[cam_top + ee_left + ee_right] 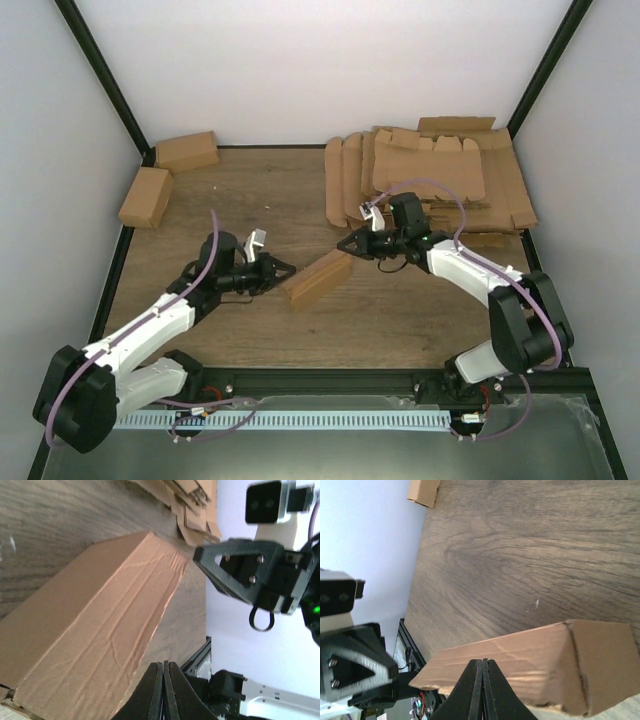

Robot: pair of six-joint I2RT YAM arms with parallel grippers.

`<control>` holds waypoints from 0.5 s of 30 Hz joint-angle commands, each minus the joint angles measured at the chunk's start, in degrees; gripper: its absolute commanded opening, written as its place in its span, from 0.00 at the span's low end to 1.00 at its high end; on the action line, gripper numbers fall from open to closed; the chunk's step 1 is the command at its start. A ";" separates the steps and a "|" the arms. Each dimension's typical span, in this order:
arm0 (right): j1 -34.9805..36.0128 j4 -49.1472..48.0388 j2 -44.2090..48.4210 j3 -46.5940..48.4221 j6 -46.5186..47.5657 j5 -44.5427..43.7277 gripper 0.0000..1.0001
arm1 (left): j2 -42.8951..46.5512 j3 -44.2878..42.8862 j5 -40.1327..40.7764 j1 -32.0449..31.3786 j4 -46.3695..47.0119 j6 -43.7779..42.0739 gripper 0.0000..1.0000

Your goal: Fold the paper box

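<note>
Although the left gripper (289, 268) and the right gripper (344, 246) both sit close to the paper box (316, 279), their jaws are pressed fully together and neither has hold of anything on its own. The left tips point at the box's near-left end and the right tips at its far-right end. From above I cannot tell whether either tip is touching the cardboard. In the right wrist view the shut fingers lie over the long side of the box.

The box is up off the table (250, 190) between the two arms, near the middle, set at a slant. It is already a closed oblong brick shape. The left wrist view shows shallow wrinkles and crease lines running along its broad face.

I judge it to be very light and hollow. The thin cardboard will be fairly stiff along the folded edges, but a hard pinch could easily dent its flat faces. It is smooth enough to slide on the wood when nudged from one side only. The safest hold would be across the narrow width near the middle, with the jaws opened first. Another option is light pressure from both ends at once, so it cannot skate away.

Further out, two finished boxes (187, 152) lie at the far left. A pile of flat cardboard sheets (430, 170) sits at the far right, just behind the right arm.
</note>
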State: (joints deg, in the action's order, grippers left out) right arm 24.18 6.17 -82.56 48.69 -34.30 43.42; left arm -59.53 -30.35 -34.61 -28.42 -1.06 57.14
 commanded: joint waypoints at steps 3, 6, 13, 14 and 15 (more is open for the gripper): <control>-0.89 -1.96 -4.79 1.74 -0.61 -1.45 0.01 | -3.59 2.36 -2.97 -2.87 5.29 0.94 0.04; -1.06 -3.11 -5.32 -0.53 -0.67 -2.18 0.01 | -4.66 3.75 -2.63 -3.30 6.36 0.73 0.04; -1.14 -6.45 -6.04 -5.61 -1.58 -2.37 0.01 | -7.14 7.35 -2.00 -3.84 7.55 -0.61 0.04; -1.14 -6.97 -6.15 -6.17 -1.70 -2.30 0.01 | -7.61 7.97 -1.89 -3.98 7.97 -0.61 0.04; -1.10 -7.21 -6.34 -6.55 -1.75 -2.22 0.01 | -7.93 8.55 -1.81 -4.17 8.41 -0.63 0.04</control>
State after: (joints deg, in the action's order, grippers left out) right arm 23.68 0.14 -87.79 44.23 -35.46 42.37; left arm -66.19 -24.08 -36.42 -31.73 5.06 57.84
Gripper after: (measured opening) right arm 0.010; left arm 0.041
